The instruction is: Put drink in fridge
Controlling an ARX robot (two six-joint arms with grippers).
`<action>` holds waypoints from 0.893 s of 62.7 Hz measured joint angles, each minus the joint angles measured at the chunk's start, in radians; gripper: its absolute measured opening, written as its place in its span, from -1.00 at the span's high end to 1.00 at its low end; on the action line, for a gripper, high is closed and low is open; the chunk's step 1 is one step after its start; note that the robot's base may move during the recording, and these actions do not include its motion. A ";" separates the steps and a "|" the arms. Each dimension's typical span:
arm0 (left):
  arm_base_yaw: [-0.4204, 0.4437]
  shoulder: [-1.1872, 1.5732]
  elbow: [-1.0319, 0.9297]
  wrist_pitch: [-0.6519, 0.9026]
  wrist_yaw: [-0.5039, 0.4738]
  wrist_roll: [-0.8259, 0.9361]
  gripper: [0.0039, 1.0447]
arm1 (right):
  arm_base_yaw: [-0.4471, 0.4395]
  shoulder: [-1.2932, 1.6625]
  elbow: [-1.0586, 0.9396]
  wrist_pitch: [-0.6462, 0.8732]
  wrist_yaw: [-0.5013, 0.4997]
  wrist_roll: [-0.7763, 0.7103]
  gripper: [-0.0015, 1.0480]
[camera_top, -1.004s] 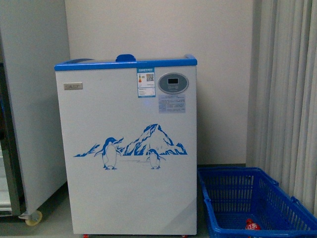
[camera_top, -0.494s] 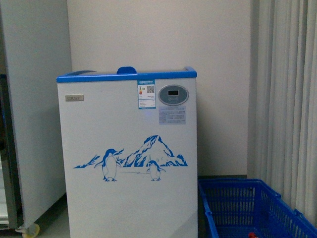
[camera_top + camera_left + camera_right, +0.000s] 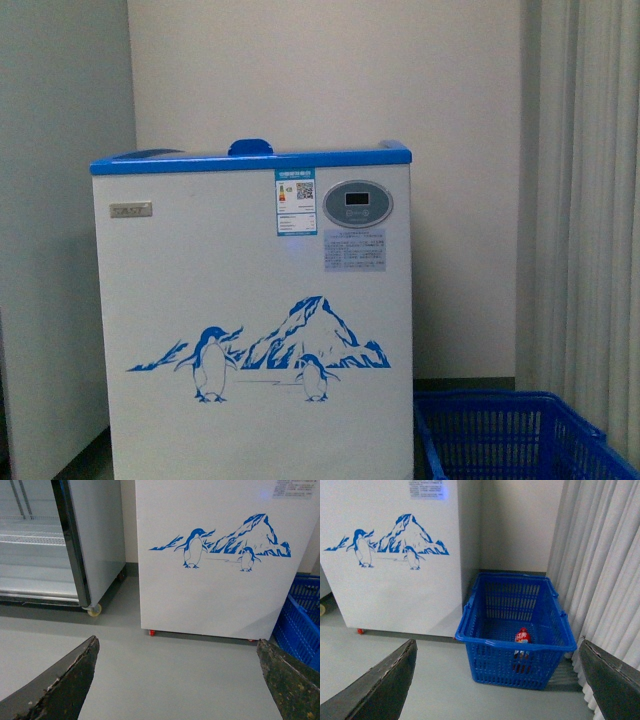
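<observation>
The fridge [image 3: 260, 330] is a white chest with a blue top rim, a blue handle [image 3: 250, 147] and a penguin-and-mountain graphic, standing straight ahead. Its lower front also shows in the left wrist view [image 3: 225, 595] and the right wrist view [image 3: 395, 595]. The drink [image 3: 521, 637], a bottle with a red cap and red label, lies inside a blue basket [image 3: 490, 665] on the floor to the right of the fridge. My left gripper [image 3: 176, 642] hangs open above bare floor. My right gripper [image 3: 497, 642] is open too, well short of the basket. Neither arm shows in the front view.
A tall grey cabinet on wheels [image 3: 95, 535] stands left of the fridge, with glass-door shelving beside it. A pale curtain [image 3: 605, 570] hangs right of the basket [image 3: 500, 440]. Grey floor lies in front of the fridge.
The front view has risen and drawn closer. The fridge looks larger and sits lower in the picture, and the drink's red cap has dropped out of the bottom edge.
</observation>
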 joint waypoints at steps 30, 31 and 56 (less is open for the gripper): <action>0.000 0.000 0.000 0.000 0.000 0.000 -0.85 | 0.000 0.000 0.000 0.000 0.000 0.000 -0.86; 0.000 0.000 0.000 0.000 0.000 0.000 -0.85 | 0.000 0.000 0.000 0.000 0.000 0.000 -0.86; 0.000 0.000 0.000 0.000 0.000 0.000 -0.85 | 0.000 0.000 0.000 0.000 0.000 0.000 -0.86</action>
